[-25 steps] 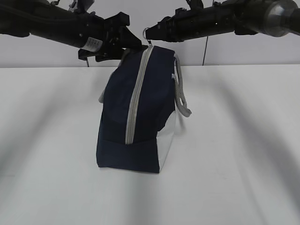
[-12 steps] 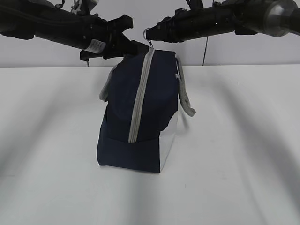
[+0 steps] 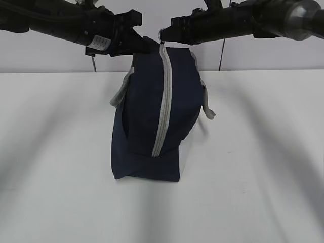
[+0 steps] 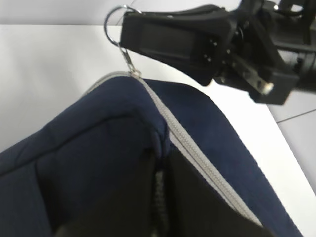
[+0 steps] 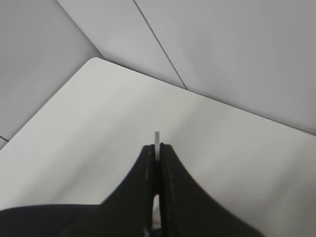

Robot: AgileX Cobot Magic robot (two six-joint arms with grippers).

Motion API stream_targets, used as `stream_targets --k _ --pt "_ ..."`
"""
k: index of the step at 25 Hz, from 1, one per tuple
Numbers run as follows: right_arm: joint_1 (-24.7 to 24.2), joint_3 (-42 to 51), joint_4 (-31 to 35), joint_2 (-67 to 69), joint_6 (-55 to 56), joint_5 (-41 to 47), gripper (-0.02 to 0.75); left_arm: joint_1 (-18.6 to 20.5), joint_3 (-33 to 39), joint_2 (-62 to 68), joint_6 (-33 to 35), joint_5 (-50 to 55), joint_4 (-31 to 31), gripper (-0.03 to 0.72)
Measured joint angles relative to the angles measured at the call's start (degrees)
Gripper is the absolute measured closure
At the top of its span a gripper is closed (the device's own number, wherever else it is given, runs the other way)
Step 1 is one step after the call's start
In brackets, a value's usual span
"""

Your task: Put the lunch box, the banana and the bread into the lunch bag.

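Clamped tight on the zipper's ring pull (image 4: 116, 19), the right gripper (image 3: 169, 34) holds that metal loop just above the top corner of the lunch bag (image 3: 147, 121); its own wrist view shows the jaws pressed together with only a thin sliver of the ring between them. Beside it, the left gripper (image 3: 142, 45) has its fingers (image 4: 123, 197) nearly together and pinched on the navy fabric at the bag's top edge, right next to the grey zipper (image 3: 163, 101). Between these two holds the bag stands upright on the white table (image 3: 263, 162), its zipper closed along the whole visible length and its grey strap handles (image 3: 207, 101) hanging at either side. Neither the lunch box, the banana nor the bread shows in any view.

Judging from this, the packing is done and the closing step is at its end. The chief risk is that the thin ring slips out of the right jaws once the pull starts.
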Motion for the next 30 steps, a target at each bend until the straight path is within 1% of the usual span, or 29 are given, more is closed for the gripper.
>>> stream_targets --k 7,16,30 --pt "0.00 0.00 0.22 1.29 2.01 0.75 0.754 0.11 0.00 0.00 1.67 5.61 -0.10 0.657" --pt "0.00 -0.34 1.56 4.50 4.89 1.45 0.754 0.11 -0.04 -0.92 5.27 6.46 -0.73 0.659" --pt "0.10 -0.68 2.78 7.84 6.19 0.86 0.754 0.11 -0.36 -1.09 5.75 7.06 0.17 0.659"
